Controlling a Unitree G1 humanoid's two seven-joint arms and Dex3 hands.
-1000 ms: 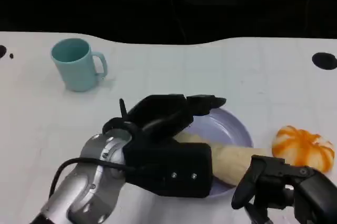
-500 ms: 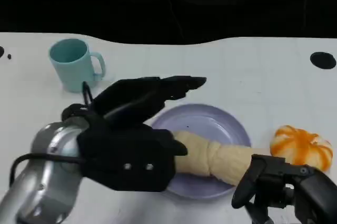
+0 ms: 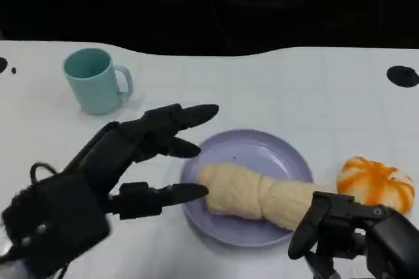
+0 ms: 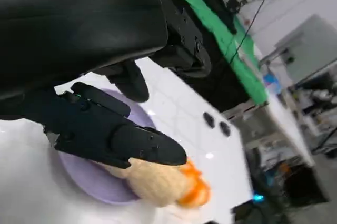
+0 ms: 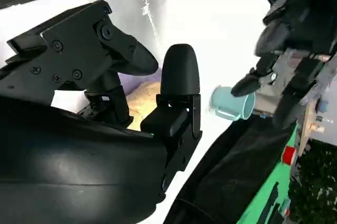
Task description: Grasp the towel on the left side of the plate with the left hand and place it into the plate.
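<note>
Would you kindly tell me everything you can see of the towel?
The towel is a pale cream, soft-looking cloth rolled into a thick bundle, cinched near its middle. It lies on its side across the purple plate, and its right end passes behind the right hand in the head view. The left hand is open beside it, with one fingertip near its left end; I cannot tell whether they touch.

No readable txt, labels or nos. anywhere
</note>
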